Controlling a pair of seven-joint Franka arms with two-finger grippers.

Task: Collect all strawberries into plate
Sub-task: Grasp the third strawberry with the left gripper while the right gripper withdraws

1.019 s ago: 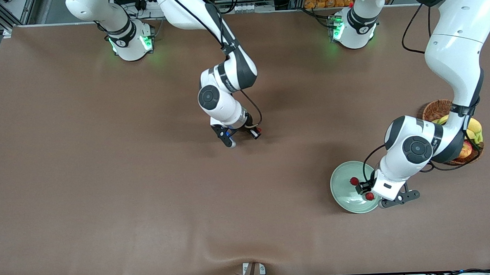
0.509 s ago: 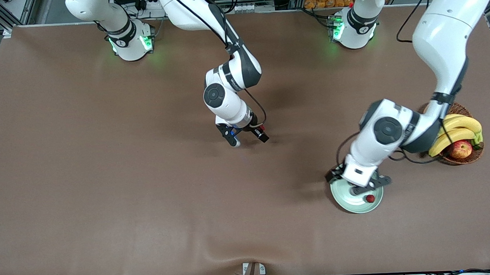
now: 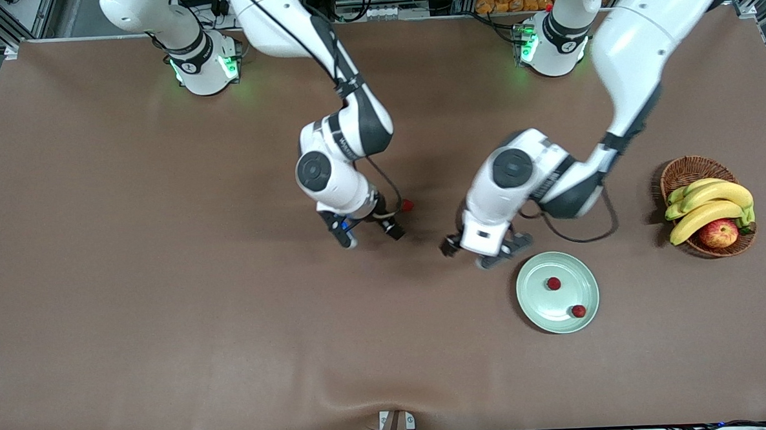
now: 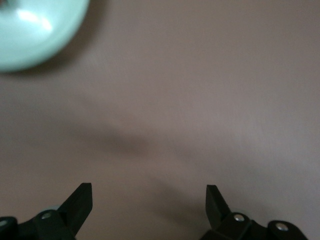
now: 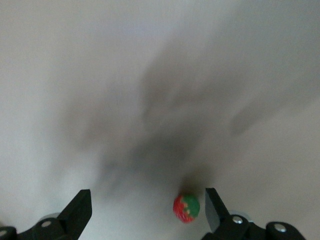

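The mint-green plate (image 3: 531,299) lies toward the left arm's end of the table, with two strawberries in it: one (image 3: 554,284) near its middle and one (image 3: 578,310) near its rim. The plate's edge (image 4: 35,30) also shows in the left wrist view. The third strawberry (image 3: 407,205) lies on the table near the middle. My right gripper (image 3: 369,235) is open above the table beside it. In the right wrist view the berry (image 5: 186,208) sits between the open fingers, close to one. My left gripper (image 3: 481,249) is open and empty over the table beside the plate.
A wicker basket (image 3: 685,166) with bananas (image 3: 709,204) and an apple (image 3: 718,232) stands near the table's edge at the left arm's end. The brown cloth has a ripple at the front edge (image 3: 391,402).
My left arm swung off the plate toward the table's middle, uncovering both berries in it. My right gripper shifted slightly, and the third strawberry shows beside it again.
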